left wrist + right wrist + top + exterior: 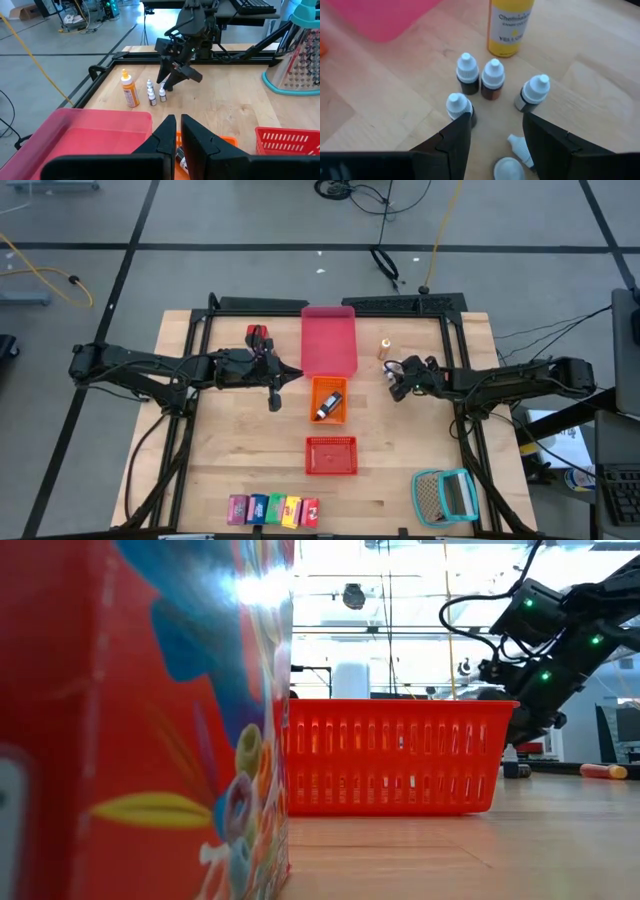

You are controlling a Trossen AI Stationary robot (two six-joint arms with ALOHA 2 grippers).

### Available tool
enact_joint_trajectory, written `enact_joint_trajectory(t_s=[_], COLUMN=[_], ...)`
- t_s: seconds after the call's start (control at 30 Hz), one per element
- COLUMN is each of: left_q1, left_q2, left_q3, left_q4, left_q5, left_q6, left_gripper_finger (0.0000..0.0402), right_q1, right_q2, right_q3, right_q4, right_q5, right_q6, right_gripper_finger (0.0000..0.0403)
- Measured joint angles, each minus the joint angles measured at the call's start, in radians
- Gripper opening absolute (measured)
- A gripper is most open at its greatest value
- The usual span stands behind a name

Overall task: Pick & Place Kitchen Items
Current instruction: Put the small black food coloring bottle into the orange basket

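On my wooden counter (230,450) I see a pink tray (329,338) at the back middle, and just in front of it a small orange tray (318,388). Nearer the front stands a red basket (331,455). A teal-framed mesh item (446,495) lies at the front right corner.

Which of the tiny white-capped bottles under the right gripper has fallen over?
The one lying flat between the right gripper's fingers, the tipped bottle; the other five stand upright.

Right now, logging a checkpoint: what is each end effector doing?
Left end effector: closed, holding nothing.
Right end effector: open, above the small bottles.
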Motion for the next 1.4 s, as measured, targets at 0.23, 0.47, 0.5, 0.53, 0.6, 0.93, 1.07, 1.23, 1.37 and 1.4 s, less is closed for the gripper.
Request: enact_joint_trajectory(t_s=[0.23,0.47,0.5,0.53,0.6,0.93,1.07,1.23,1.37,1.4], left_q1=[0.0,0.0,0.0,0.0,0.0,0.0,0.0,0.0,0.0,0.0], left_q2=[0.0,0.0,0.0,0.0,0.0,0.0,0.0,0.0,0.0,0.0], left_q3=[0.0,0.0,0.0,0.0,0.0,0.0,0.0,0.0,0.0,0.0], left_q4=[0.0,0.0,0.0,0.0,0.0,0.0,0.0,0.0,0.0,0.0], left_q5=[0.0,0.0,0.0,0.0,0.0,0.0,0.0,0.0,0.0,0.0], left_q6=[-0.002,-0.003,-0.002,-0.002,-0.002,-0.002,-0.002,-0.002,-0.002,-0.002], left_gripper_finger=[0.0031,0.0031,0.0031,0.0031,0.0031,0.0031,0.0031,0.0031,0.0031,0.0031], right_q1=[0.002,0.002,0.002,0.002,0.002,0.002,0.002,0.005,0.04,0.054], right_q2=[0.0,0.0,0.0,0.0,0.0,0.0,0.0,-0.017,-0.052,-0.061], right_q3=[0.0,0.0,0.0,0.0,0.0,0.0,0.0,0.032,0.083,0.095], right_q4=[-0.039,-0.061,-0.065,-0.071,-0.077,-0.078,-0.073,-0.076,-0.092,-0.092], right_q5=[-0.027,-0.042,-0.051,-0.054,-0.061,-0.051,-0.053,-0.12,-0.13,-0.13], right_q6=[0.024,0.027,0.028,0.028,0.041,0.031,0.026,-0.008,-0.052,-0.057], right_gripper_finger=[0.0171,0.0168,0.0165,0.016,0.0146,0.0056,0.0056,0.0056,0.0056,0.0056])
